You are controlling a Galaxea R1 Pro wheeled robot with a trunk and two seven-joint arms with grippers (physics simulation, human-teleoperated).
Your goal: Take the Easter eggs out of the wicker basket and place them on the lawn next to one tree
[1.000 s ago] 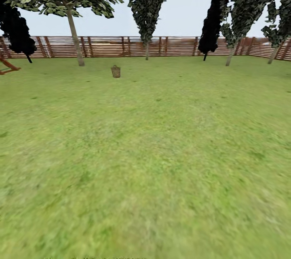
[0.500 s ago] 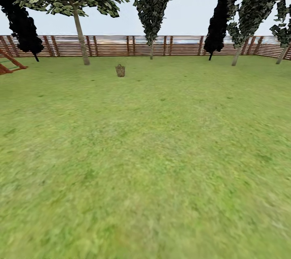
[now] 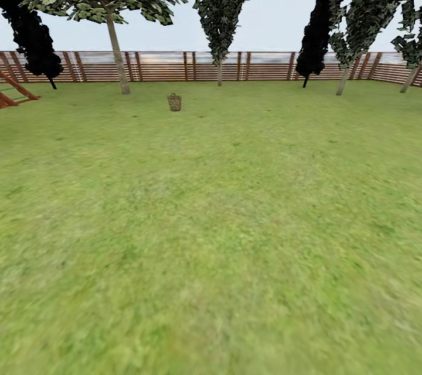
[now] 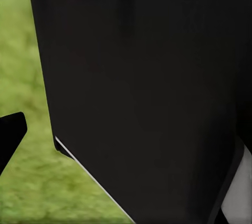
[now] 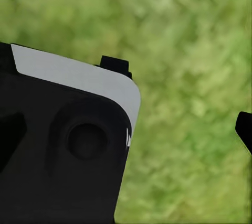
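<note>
At far left, a red-brown wooden frame [image 3: 14, 91] edges the broad green grass lawn [image 3: 234, 217]. A pale thin-trunked leafy tree [image 3: 117, 50] stands near the small brown woven wicker basket [image 3: 174, 102], before the slatted wooden fence [image 3: 264, 66]. Both grippers' jaws look spread.

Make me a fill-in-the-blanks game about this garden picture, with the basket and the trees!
1. The wicker basket stands on the green ____.
2. Behind the trees runs a brown wooden ____.
3. The tree closest to the basket, with the pale trunk, stands to the basket's ____ in the head view.
4. Above the fence the ____ is pale grey.

Missing words: lawn; fence; left; sky
</note>
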